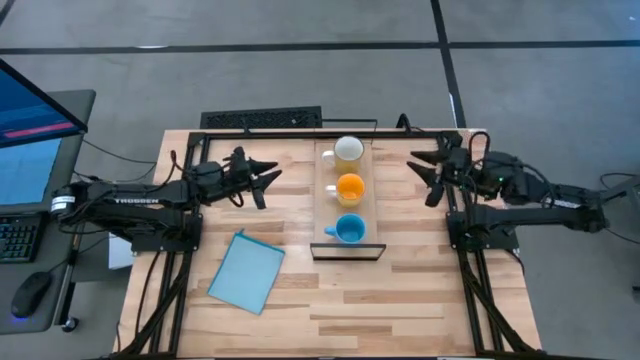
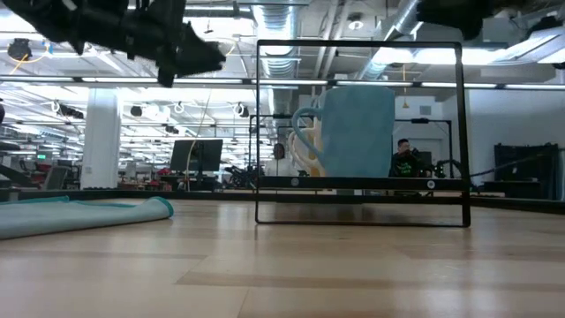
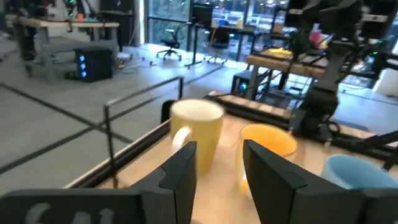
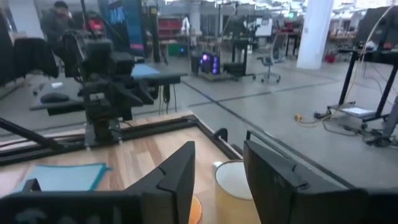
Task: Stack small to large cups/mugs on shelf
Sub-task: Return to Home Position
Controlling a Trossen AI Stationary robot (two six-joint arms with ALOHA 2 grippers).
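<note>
Three mugs stand upright in a row on the light-wood shelf point(image 1: 327, 205), which is raised on a black wire frame: pale yellow point(image 1: 347, 151) at the far end, orange point(image 1: 350, 187) in the middle, blue point(image 1: 349, 230) at the near end. My left gripper point(image 1: 268, 180) is open, in the air left of the shelf, pointing at the mugs. My right gripper point(image 1: 420, 172) is open, in the air right of the shelf. In the left wrist view the yellow mug point(image 3: 196, 134) and orange mug point(image 3: 268, 155) show beyond my fingers.
A flat light-blue sheet point(image 1: 246, 271) lies on the table, near-left of the shelf. The black frame point(image 1: 347, 252) edges the shelf's near end. A black mesh-topped panel lies past the table's far edge. A desk with a monitor point(image 1: 30, 120) stands to the left.
</note>
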